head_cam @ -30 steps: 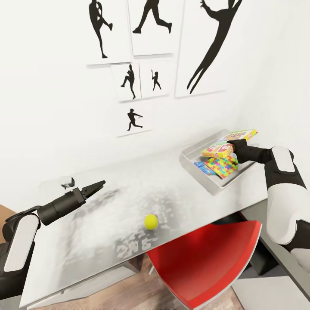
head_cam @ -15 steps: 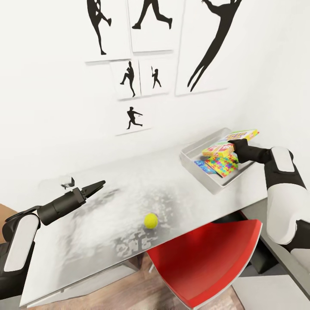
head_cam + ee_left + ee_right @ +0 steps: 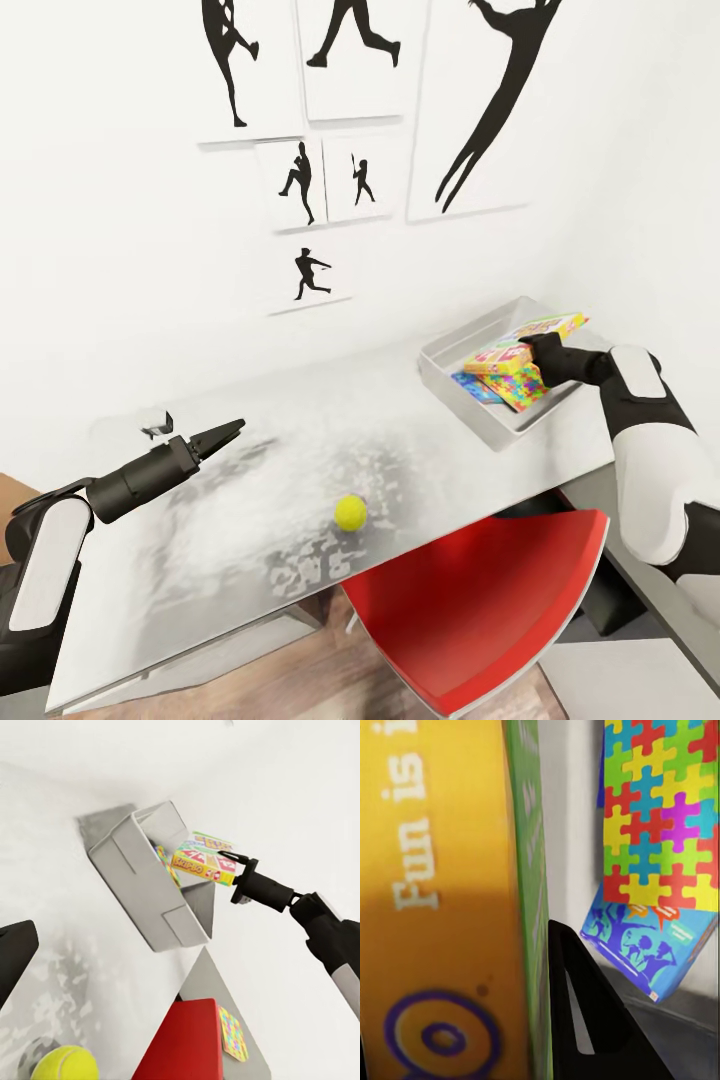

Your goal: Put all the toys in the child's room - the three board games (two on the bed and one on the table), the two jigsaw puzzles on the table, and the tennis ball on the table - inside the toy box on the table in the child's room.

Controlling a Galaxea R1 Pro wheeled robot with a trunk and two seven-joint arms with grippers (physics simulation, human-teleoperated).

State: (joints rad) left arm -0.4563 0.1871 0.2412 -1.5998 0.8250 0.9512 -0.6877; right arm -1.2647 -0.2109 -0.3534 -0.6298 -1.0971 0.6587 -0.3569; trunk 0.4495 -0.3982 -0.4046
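My right gripper (image 3: 537, 348) is shut on a yellow, red and green board game (image 3: 510, 352), held tilted over the far side of the light grey toy box (image 3: 450, 385) on the white table (image 3: 300, 430). In the right wrist view one black finger (image 3: 585, 1020) presses the game's green edge (image 3: 529, 870). Inside the box lie a bright jigsaw puzzle (image 3: 520, 385) and a blue board game (image 3: 468, 388). The tennis ball (image 3: 350, 513) rests near the table's front edge. My left gripper (image 3: 225, 432) hovers open over the table's left part, holding nothing.
A red chair (image 3: 480, 600) stands under the table's front edge, below the ball. Black silhouette pictures (image 3: 300, 180) hang on the white wall behind. In the left wrist view a small patterned flat item (image 3: 232, 1035) lies on a grey surface beside the chair.
My right gripper has carried the board game down and toward the toy box's middle, so it sits lower over the box. The left arm and the ball have not moved.
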